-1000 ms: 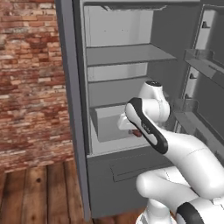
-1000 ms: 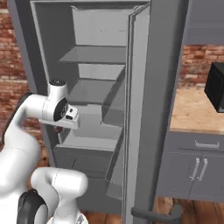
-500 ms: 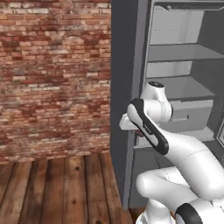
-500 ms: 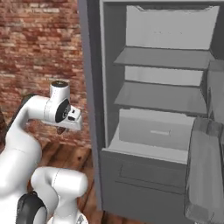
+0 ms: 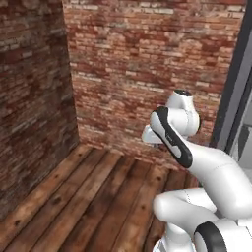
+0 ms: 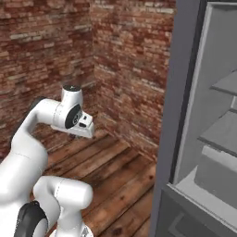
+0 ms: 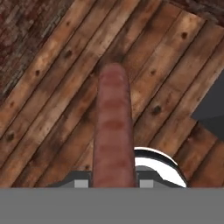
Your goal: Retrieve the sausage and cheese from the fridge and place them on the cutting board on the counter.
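The sausage (image 7: pixel 113 127), a reddish-brown cylinder, sticks out along the hand view over wooden floor planks, and my gripper (image 7: pixel 113 183) is shut on its near end. In the right base view my hand (image 6: pixel 85 126) hangs at the arm's bent wrist, out over the floor to the left of the fridge (image 6: pixel 185 92). The fridge's dark grey side (image 5: pixel 236 88) stands at the right edge of the left base view, with my hand (image 5: pixel 148 136) partly behind the forearm. Pale shelves (image 6: pixel 222 134) show inside the fridge. The cheese, the cutting board and the counter are out of view.
Red brick walls (image 5: pixel 133 64) meet in a corner (image 6: pixel 92 55) ahead. A wooden plank floor (image 5: pixel 88 197) stretches below the arm. A dark grey corner of the fridge (image 7: pixel 210 118) cuts into the right of the hand view.
Both base views have swung left from the open fridge to the brick corner, so the camera has moved. The arm's pose is the same and the gripper stays shut.
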You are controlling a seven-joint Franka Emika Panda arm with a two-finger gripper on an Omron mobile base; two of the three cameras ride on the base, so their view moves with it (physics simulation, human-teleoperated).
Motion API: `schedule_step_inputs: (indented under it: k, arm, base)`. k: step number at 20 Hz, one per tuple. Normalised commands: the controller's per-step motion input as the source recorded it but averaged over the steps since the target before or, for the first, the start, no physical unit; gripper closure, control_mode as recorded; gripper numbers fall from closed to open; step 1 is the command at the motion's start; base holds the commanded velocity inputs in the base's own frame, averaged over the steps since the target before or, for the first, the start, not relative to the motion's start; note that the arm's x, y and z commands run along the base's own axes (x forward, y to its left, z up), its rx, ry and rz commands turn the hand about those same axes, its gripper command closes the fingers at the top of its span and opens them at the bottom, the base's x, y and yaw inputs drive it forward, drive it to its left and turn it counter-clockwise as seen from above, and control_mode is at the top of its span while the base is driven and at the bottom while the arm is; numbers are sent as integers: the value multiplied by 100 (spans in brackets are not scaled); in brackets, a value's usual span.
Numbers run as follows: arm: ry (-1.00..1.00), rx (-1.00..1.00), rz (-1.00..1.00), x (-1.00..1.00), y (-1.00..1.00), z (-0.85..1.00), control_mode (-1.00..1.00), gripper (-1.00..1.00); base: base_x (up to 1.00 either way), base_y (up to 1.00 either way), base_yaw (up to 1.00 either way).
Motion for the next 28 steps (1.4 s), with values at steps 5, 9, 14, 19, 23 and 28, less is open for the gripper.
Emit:
schedule_step_inputs:
  k: [5, 9, 14, 19, 23, 28]
  arm:
    - [0, 0, 0, 0, 0, 0, 100, 100]
    - [0, 0, 0, 0, 0, 0, 100, 100]
    - [0, 0, 0, 0, 0, 0, 100, 100]
    - [0, 0, 0, 0, 0, 0, 100, 100]
    - [0, 0, 0, 0, 0, 0, 100, 100]
    - [0, 0, 0, 0, 0, 0, 100, 100]
  base:
    - [-6, 0, 100]
    - [2, 0, 97]
    - [20, 0, 80]
    - [30, 0, 74]
    - [39, -2, 67]
    - [50, -4, 56]
